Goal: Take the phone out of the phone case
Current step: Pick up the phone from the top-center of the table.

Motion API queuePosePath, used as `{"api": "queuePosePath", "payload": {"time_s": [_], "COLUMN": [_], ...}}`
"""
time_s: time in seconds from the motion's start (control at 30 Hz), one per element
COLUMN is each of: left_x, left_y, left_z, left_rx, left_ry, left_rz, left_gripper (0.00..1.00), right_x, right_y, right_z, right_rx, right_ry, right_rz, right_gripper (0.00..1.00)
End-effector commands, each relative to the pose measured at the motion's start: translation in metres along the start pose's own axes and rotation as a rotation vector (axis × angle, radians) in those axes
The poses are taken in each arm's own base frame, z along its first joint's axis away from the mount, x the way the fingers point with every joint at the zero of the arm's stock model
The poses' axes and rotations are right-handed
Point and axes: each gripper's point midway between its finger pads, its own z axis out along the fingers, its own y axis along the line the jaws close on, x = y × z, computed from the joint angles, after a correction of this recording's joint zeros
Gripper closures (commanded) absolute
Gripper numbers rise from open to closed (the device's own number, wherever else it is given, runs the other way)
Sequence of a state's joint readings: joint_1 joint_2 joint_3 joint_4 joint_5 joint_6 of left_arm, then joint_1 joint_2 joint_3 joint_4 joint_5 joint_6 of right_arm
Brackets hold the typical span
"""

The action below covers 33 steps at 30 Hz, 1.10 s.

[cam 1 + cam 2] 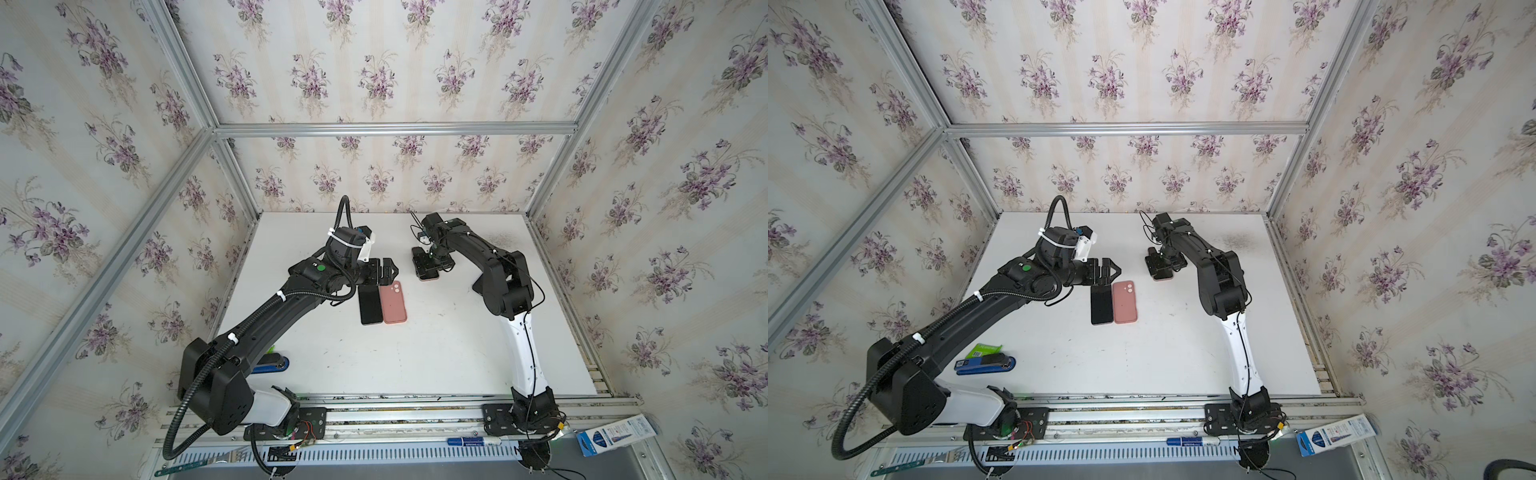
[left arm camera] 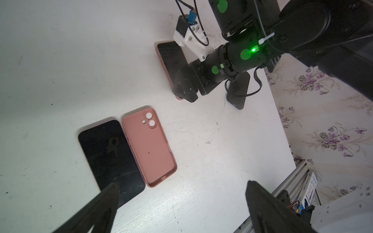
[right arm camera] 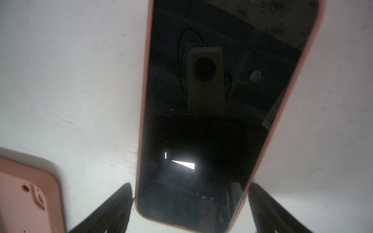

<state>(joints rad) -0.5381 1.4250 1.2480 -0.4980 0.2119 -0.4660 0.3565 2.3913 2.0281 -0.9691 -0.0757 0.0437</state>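
A: Status?

B: The cased phone (image 3: 222, 100) lies flat and screen-up, apart from the empty pink case (image 2: 149, 147), on its back-wall side. The right gripper (image 3: 189, 185) straddles the end nearer the empty pink case, jaws spread just beside the case rim (image 3: 143, 100). Contact is unclear. The left gripper (image 2: 182, 183) is wide apart and empty, over the bare phone (image 2: 111, 155) that lies against the empty pink case.

A: Advice?

B: Close squarely on the rim's long edges, not the glass. Hold level before peeling.
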Motion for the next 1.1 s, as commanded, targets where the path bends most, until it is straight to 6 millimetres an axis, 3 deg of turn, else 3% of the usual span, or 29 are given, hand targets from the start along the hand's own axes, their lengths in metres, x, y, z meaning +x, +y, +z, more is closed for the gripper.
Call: {"api": "queuePosePath", "payload": {"time_s": [0.0, 0.43, 0.63, 1.07], "left_x": [-0.010, -0.013, -0.015, -0.038], "left_y": [-0.005, -0.003, -0.002, -0.013], "left_z": [0.000, 0.009, 0.015, 0.046], "left_rx": [0.013, 0.002, 0.002, 0.159], "left_ry": [-0.029, -0.020, -0.018, 0.044], "left_rz": [0.006, -0.027, -0.067, -0.217], "left_gripper": [0.01, 0.01, 0.00, 0.00], "right_x": [0.010, 0.022, 0.027, 0.038], "right_y": [-0.006, -0.015, -0.017, -0.014], "right_z": [0.006, 0.013, 0.013, -0.010], "right_rx": [0.034, 0.143, 0.156, 0.128], "right_ry": [0.046, 0.064, 0.052, -0.081], "right_rz": [0.001, -0.009, 0.006, 0.076], "right_gripper": [0.10, 0.18, 0.28, 0.40]}}
